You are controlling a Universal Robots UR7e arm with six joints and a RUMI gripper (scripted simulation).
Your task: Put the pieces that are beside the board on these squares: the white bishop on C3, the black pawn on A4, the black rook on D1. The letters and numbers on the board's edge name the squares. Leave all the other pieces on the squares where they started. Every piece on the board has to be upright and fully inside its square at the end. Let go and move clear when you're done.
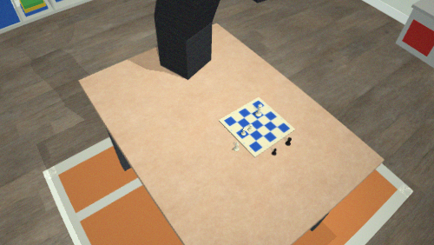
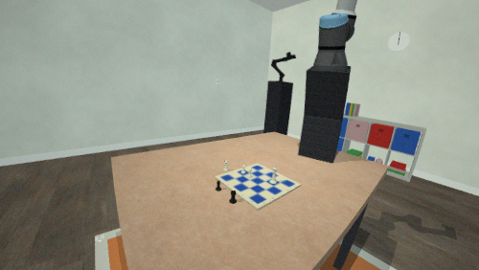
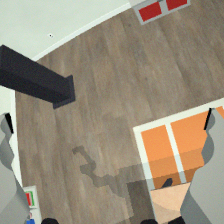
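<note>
From the top, the pedestal [image 1: 187, 43] [image 2: 326, 105] stands at the far side of the table [image 1: 174, 130] [image 2: 168, 215] [image 3: 167, 202], and the gripper is out of sight. The board [image 1: 268, 126] [image 2: 288, 189] lies flat, right of the table's middle. The white bishop [image 1: 235, 147] [image 2: 226, 166] is off its near left edge. The black pawn [image 1: 273, 151] [image 2: 218, 186] and the black rook [image 1: 288, 142] [image 2: 233, 196] are off its near right edge, the rook farther right. Three white pieces are on the board: one [image 1: 259, 110] [image 2: 274, 175] toward the far corner, the other two toward the left.

In the exterior view, the arm [image 2: 332, 38] rises from the pedestal, its blue-capped shoulder above the base and a pale link leading up out of the picture. The bishop stands beyond the board's far left edge, with the pawn left of the board and the rook nearer. All three are upright on the table.

In the wrist view, the gripper [image 3: 107, 111] has its fingers wide apart at the left and right edges, with nothing held. It looks past the table, onto the floor [image 3: 100, 85], a dark stand [image 3: 30, 75] at left and the orange mat [image 3: 156, 145] at right. Only a bit of the table shows, low on the right.
</note>
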